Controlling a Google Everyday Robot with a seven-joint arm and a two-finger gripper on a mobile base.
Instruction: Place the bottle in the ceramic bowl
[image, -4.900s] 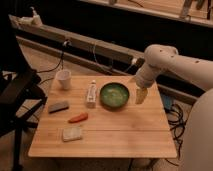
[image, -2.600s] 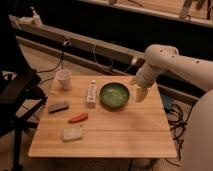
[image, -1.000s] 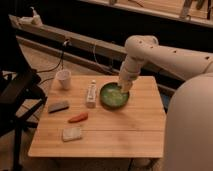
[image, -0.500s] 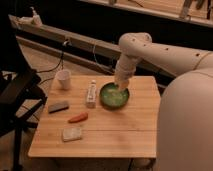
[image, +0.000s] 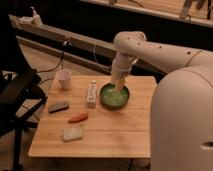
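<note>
The slim white bottle (image: 91, 94) lies on the wooden table (image: 120, 130), just left of the glossy green ceramic bowl (image: 113, 98). My gripper (image: 119, 86) hangs over the bowl's upper right part, at the end of the white arm that comes in from the right. It is a short way right of the bottle and not touching it. Nothing shows between the gripper and the bowl.
A white cup (image: 64, 79) stands at the table's back left. A dark grey block (image: 58, 106), an orange carrot-like piece (image: 78, 118) and a pale sponge (image: 72, 133) lie on the left half. A black chair (image: 17, 92) stands left of the table. A pump bottle (image: 35, 17) sits on the far ledge.
My arm has swung left from just right of the bowl to over the bowl, and is still drifting slightly left. The bottle and the other objects have not moved.
</note>
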